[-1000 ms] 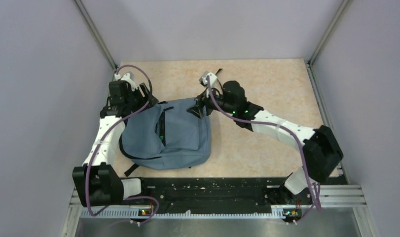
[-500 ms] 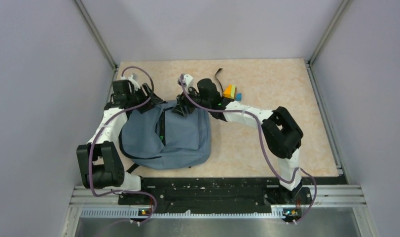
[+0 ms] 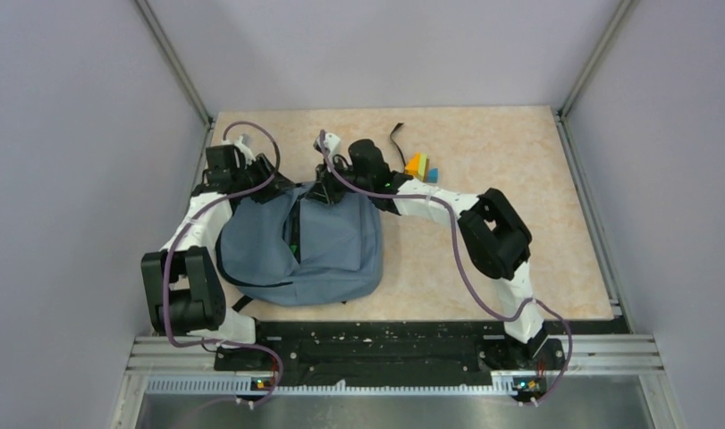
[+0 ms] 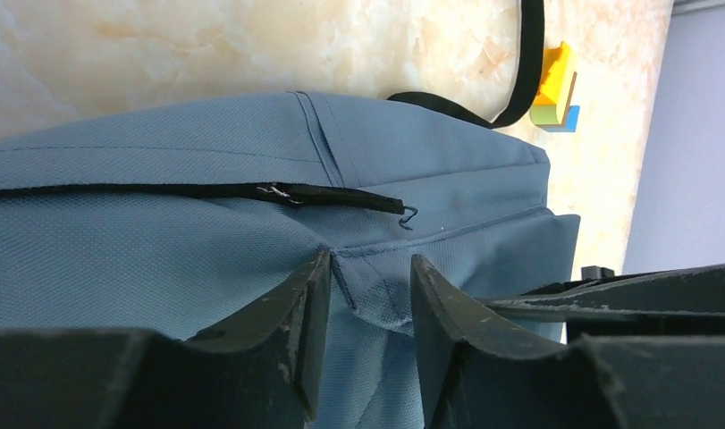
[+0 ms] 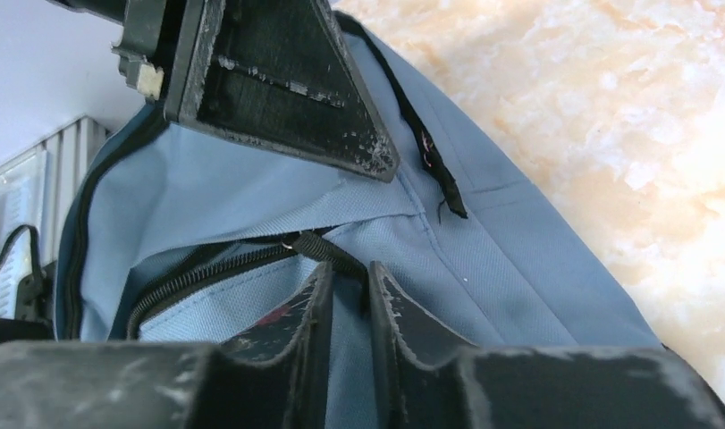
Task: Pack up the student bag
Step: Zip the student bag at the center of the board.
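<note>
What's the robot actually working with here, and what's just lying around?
In use: student bag; left tool, closing on its fabric; right tool, closing on its black zipper pull.
Lying about: small colourful blocks beyond the bag.

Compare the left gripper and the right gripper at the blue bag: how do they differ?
The left gripper has its fingers wider apart, around a fold below a closed zipper. The right gripper has them almost together, beside an open zipper. The left gripper is at the far left corner of the student bag, the right gripper at its far middle. The left is closing on blue fabric, the right on a black zipper pull.
</note>
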